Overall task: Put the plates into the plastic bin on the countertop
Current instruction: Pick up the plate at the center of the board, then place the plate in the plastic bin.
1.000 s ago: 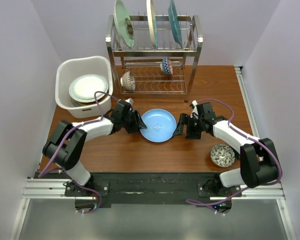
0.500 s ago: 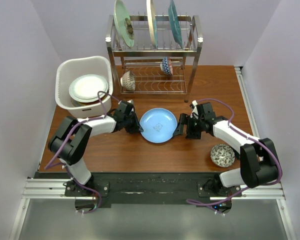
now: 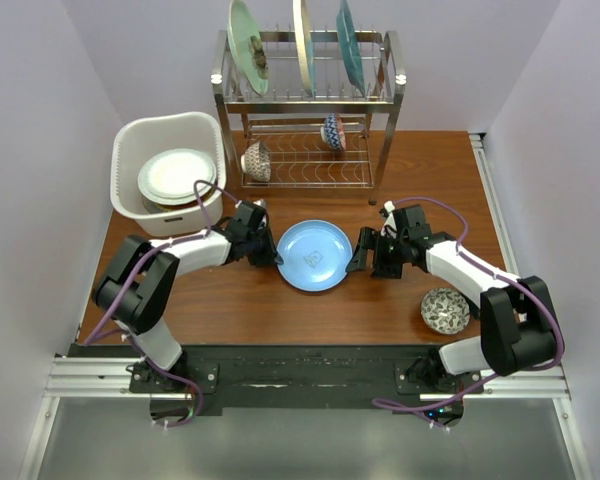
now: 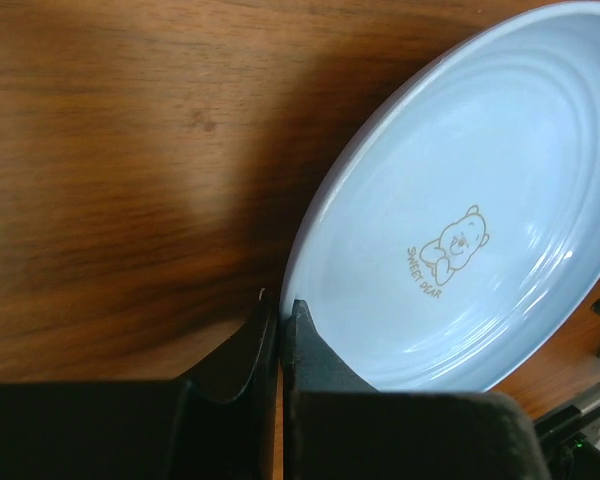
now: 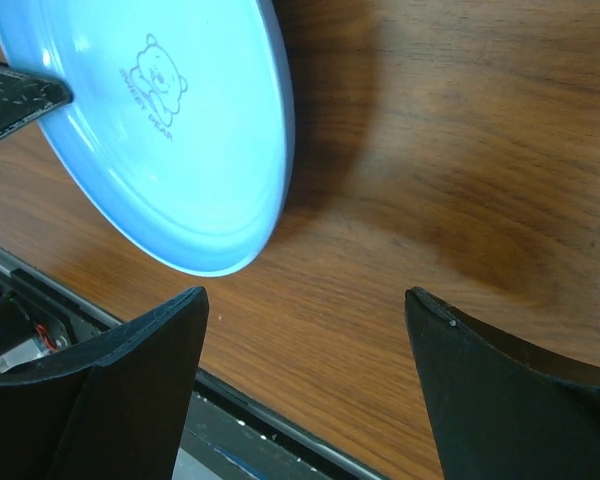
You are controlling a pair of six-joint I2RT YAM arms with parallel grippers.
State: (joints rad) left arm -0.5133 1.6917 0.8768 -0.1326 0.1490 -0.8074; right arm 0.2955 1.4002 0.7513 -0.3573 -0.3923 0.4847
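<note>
Plates sit in three places. One blue plate (image 3: 315, 256) is at the centre of the countertop (image 3: 420, 170). Three stand on edge in the top tier of the single wire rack (image 3: 390, 90) at twelve o'clock: a green plate (image 3: 246, 45), a cream plate (image 3: 303, 40) and a teal plate (image 3: 349, 42). A stack (image 3: 175, 175) lies in the one white bin (image 3: 130, 135) at ten o'clock; at least two rims show, the full count cannot be told. Small patterned bowls number three: a left bowl (image 3: 257, 160) and a right bowl (image 3: 333, 131) on the rack's lower tier, and a third bowl (image 3: 445, 310) at four o'clock.
</note>
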